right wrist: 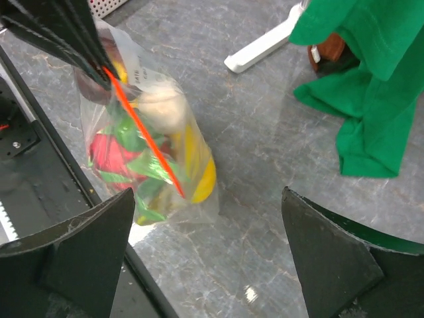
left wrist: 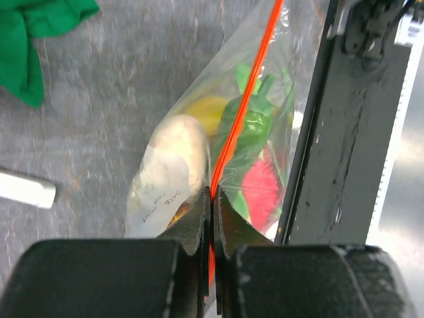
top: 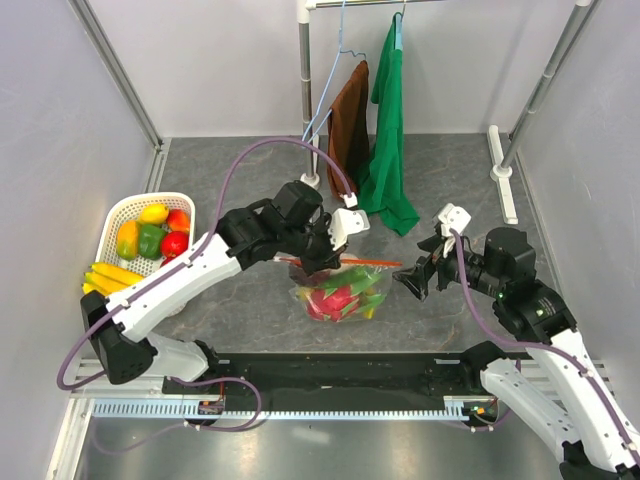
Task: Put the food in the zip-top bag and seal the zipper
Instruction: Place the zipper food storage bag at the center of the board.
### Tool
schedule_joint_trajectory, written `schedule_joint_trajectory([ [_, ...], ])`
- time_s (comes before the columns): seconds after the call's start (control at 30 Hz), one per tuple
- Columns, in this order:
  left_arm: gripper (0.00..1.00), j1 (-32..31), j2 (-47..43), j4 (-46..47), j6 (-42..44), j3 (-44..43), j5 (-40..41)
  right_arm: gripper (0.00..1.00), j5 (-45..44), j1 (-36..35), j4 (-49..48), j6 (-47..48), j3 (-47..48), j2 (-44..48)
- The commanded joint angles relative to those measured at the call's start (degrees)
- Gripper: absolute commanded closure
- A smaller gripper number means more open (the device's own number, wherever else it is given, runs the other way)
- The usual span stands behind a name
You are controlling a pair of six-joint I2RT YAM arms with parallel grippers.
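The zip-top bag (top: pixel 345 285) is at the middle of the table (top: pixel 240 310), close to its near edge and just beyond the black rail (top: pixel 340 372). Bare grey surface lies open to its right, and behind it up to the hem of the green cloth (top: pixel 388 150).

The left arm reaches in low from the left edge with its wrist over the bag. The left gripper (left wrist: pixel 211 199) is pressed together on the zipper (top: pixel 365 262) partway along the strip. The right arm is folded up near the right corner, and the right gripper (top: pixel 412 282) is spread wide, facing the zipper's free end and apart from it.

Red, green, yellow and whitish food (right wrist: pixel 109 152) shows through the plastic. A white basket (top: pixel 112 222) at the left edge holds more, with the banana bunch (top: pixel 115 275) at its near rim.

I can't tell whether the bag's bottom rests on the table, and I can't make out the slider.
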State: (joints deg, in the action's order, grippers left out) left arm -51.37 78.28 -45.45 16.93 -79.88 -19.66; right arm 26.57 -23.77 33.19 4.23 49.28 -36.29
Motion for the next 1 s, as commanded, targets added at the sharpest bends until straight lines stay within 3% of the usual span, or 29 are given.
schedule_joint_trajectory([
  [0.0, 0.98, 4.4, -0.7, -1.9, 5.3, -1.8, -2.3, 0.02, -1.6, 0.0, 1.1, -4.1, 3.1, -2.0],
  [0.13, 0.98, 9.3, 1.7, 1.7, 13.2, -1.9, 0.6, 0.02, -3.7, 0.0, 0.7, -5.9, 3.9, -3.0],
  [0.4, 0.98, 9.5, 6.9, 3.2, 21.7, -6.7, 1.6, 0.02, -8.1, 0.0, 0.7, -8.2, 6.8, -6.7],
  [0.5, 0.98, 7.6, 7.2, 3.7, 19.6, -2.4, 1.5, 0.02, -8.5, 0.0, 0.7, -9.5, 6.8, -7.0],
  [0.73, 0.98, -2.7, 2.9, 7.6, 15.2, 18.8, -0.4, 0.02, -8.4, 0.0, 1.7, -12.8, 6.7, -6.6],
  [0.97, 0.98, -6.7, 5.7, 13.3, 7.0, 22.5, -2.1, 0.02, -7.8, 0.1, 1.4, -17.1, 3.7, -6.2],
])
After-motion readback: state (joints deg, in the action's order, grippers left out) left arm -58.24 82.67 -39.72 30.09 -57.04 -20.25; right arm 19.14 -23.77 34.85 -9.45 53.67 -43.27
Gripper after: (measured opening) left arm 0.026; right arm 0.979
